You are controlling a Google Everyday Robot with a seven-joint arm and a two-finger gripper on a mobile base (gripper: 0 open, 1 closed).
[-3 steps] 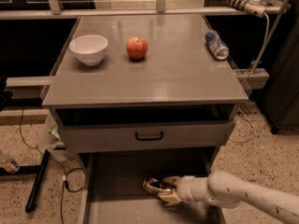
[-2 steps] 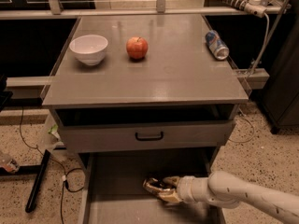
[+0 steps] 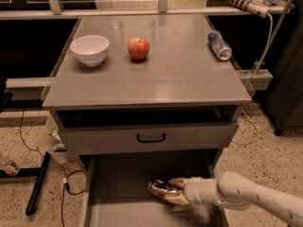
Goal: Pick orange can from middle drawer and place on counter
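The orange can (image 3: pixel 160 189) is a shiny gold-brown dented can lying on the floor of the open middle drawer (image 3: pixel 118 193), right of the drawer's middle. My gripper (image 3: pixel 171 191) reaches in from the lower right on a white arm, and its gold-toned fingers (image 3: pixel 178 182) sit around the can's right end, closed on it. The can rests low, at or just above the drawer floor. The counter (image 3: pixel 156 77) is the broad grey slab above the drawers.
On the counter stand a white bowl (image 3: pixel 89 49), a red apple (image 3: pixel 138 48) and a blue-and-silver can (image 3: pixel 219 45) lying at the right edge. A closed grey drawer front with a black handle (image 3: pixel 151 137) overhangs the open drawer. Cables lie on the floor at left.
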